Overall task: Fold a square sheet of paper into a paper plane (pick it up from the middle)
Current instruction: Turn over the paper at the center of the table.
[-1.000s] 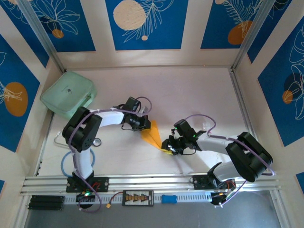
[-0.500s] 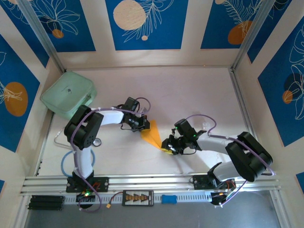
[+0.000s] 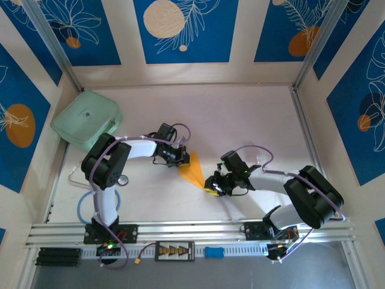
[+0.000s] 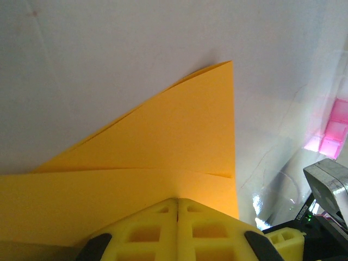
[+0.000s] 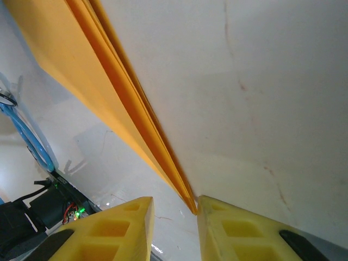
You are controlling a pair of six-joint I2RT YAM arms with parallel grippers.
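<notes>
Two grippers are on the job, one at each end of the fold. My left gripper has its fingers pressed together with no gap, and their tips sit on the broad end of the paper, which I judge pins it flat to the table. My right gripper has its fingers a little apart, and the sharp tip of the paper ends at the mouth of that gap, against the inner edge of one finger. I cannot tell whether that finger presses on it.

Much of the folding looks done to me. The sheet is no longer a square but a narrow, layered wedge. My right wrist camera shows several stacked edges running into one point, and my left wrist camera shows a flap laid over a straight crease just ahead of the fingertips. By my reckoning, what is left is to sharpen the creases and turn the wings down, since the wedge still stands partly open.

The long axis runs from one gripper to the other, with the point at my right gripper and the wide end under my left. Beyond the paper, off to the right of my left fingers, sits a small pink block.
</notes>
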